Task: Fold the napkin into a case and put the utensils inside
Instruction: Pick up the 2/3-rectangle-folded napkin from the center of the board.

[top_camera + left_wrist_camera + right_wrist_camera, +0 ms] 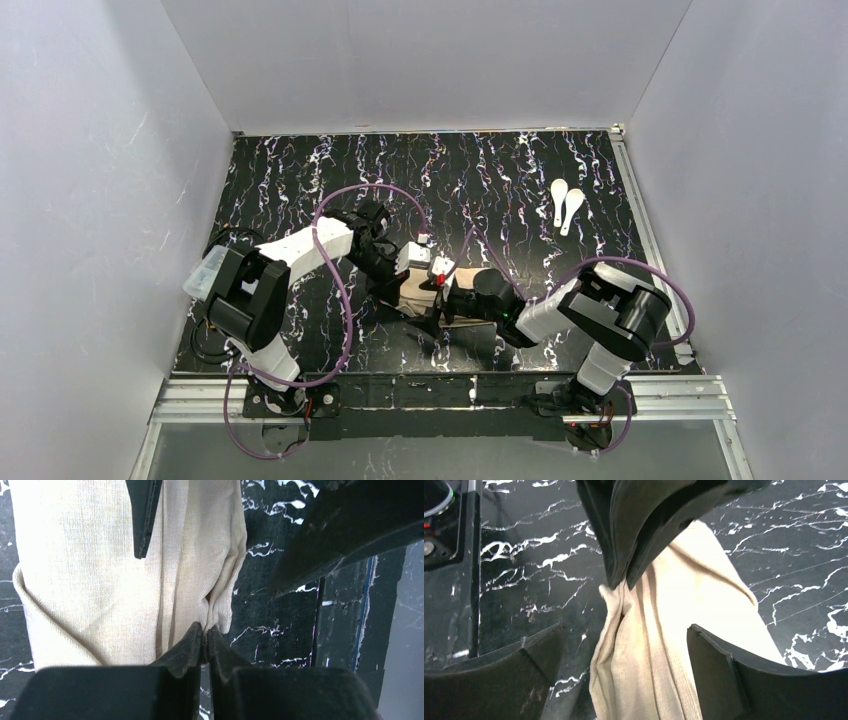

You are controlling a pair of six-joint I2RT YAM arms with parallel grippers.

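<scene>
So both arms are bunched up near the middle of the tabletop [300, 180], a bit toward 6 o'clock, and the napkin [414, 292] is right under them. From above you only get a small beige patch peeking out between the wrists. The left wrist cam is way more useful. The left claw [205, 633] is pinched together on a gathered ridge of cloth at the napkin's edge, with the fingertips squeezed tight and fabric puckering up between them. The napkin looks folded over into a few long layers with creases running lengthwise, and it's lying on the black marble. The right claw [623, 630] is spread wide with the cloth running between its two fingers. From the left cam, one finger sits over the napkin and the other hangs out past the edge over bare tabletop. Can't tell if either one is actually touching the fabric. The two claws are nose to nose, left coming in from about 10 o'clock and right from about 4. The spoons [560, 192] are well apart from all this, up at roughly 2 o'clock from the napkin. They're lying side by side, just about touching, near the far right edge.
</scene>
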